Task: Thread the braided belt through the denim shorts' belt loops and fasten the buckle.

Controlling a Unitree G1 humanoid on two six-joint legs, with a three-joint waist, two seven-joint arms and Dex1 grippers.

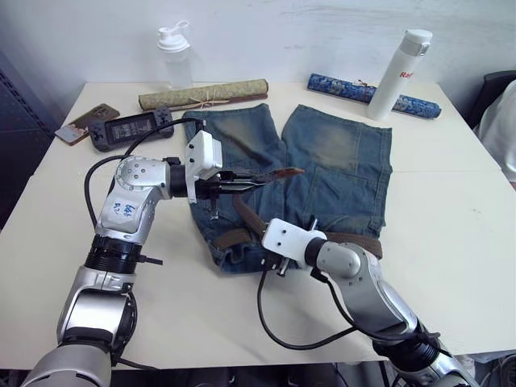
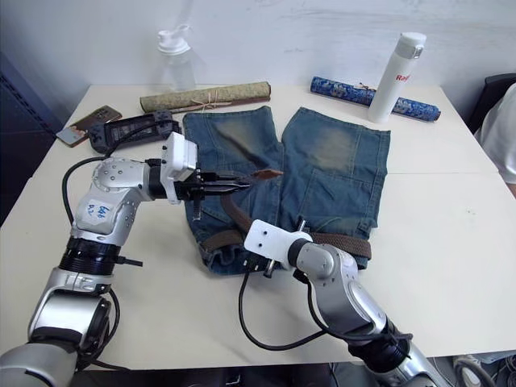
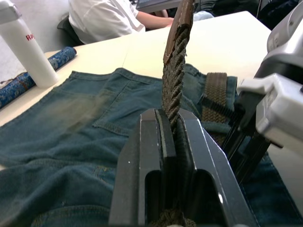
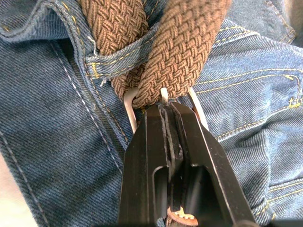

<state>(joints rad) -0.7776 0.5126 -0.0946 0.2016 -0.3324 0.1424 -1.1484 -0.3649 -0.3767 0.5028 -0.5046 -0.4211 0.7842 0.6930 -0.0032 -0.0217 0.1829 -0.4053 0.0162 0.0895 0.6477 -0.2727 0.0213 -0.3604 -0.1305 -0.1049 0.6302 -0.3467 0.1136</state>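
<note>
Fastening step: belt (image 1: 355, 240) lies along the shorts' (image 1: 339, 161) waistband. Left jaws (image 1: 242, 182) pinch the belt tip above the shorts; right jaws (image 4: 165, 111) pinch the buckle (image 4: 161, 97). Next, feed tip through buckle.

Your robot's two arms are built of rounded silver-grey metal segments joined by black ribbed rings, and the left arm (image 1: 125, 214) carries a white sticker with blue handwritten marks on its forearm shell. You can see a white boxy camera housing at each wrist and a loose black cable looping out from each arm, the one on the right arm (image 1: 359, 282) hanging in a wide curve. Each arm ends in two black, flat-sided fingers (image 3: 151, 175) with recessed slots moulded into their backs.
</note>
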